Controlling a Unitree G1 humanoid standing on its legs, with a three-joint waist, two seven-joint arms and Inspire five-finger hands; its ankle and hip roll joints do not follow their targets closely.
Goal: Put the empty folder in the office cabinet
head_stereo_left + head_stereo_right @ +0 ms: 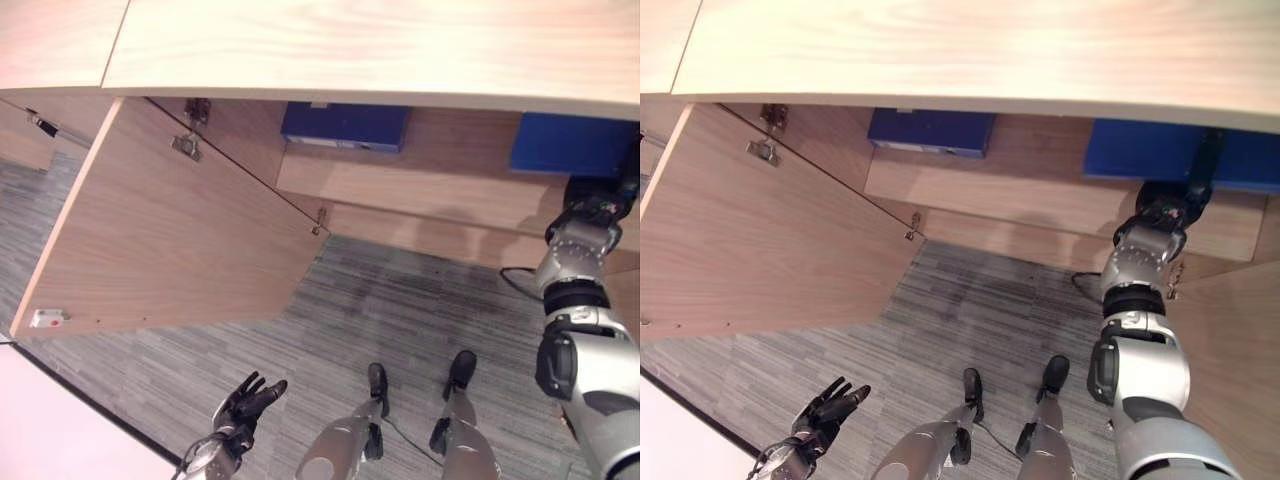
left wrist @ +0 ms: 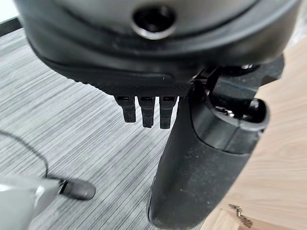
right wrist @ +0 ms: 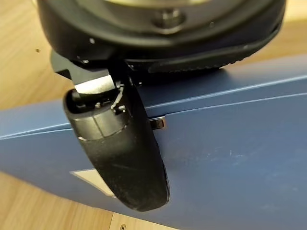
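Resting inside the cabinet (image 1: 1040,215), the blue folder (image 1: 1160,155) touches the right hand (image 1: 1200,165).

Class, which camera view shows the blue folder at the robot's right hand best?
The right wrist view: the blue folder spans it, thumb of the right hand across it. Both eye views show it partly, on the cabinet shelf.

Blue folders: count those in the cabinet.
2: one folder lies on the shelf at the left, another folder at the right by the right hand. Others may be hidden.
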